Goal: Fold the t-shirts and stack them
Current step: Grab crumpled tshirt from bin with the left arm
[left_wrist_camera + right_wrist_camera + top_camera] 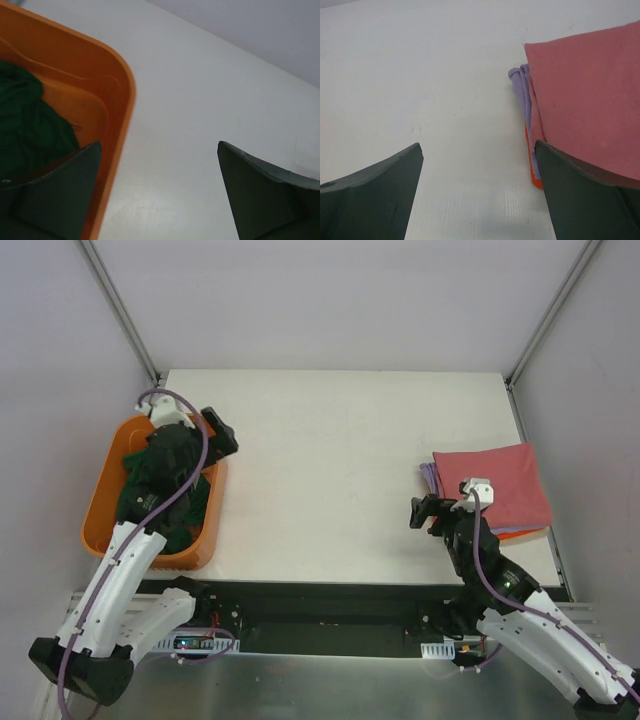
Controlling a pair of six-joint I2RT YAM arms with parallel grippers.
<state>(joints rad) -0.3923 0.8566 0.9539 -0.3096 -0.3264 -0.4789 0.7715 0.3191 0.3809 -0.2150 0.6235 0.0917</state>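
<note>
At table left edge: basket, green shirt; right edge: folded stack.

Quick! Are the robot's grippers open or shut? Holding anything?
Left gripper: open, holding nothing, at the orange basket edge.
Right gripper: open, holding nothing, beside the pink-red t-shirt.

One t-shirt crumpled, three folded in a stack.
On my left side the dark green t-shirt lies bunched and unfolded inside the orange basket. On my right side the pink-red t-shirt lies flat on top, the lavender t-shirt under it and the orange t-shirt lowest, only their edges showing.
</note>
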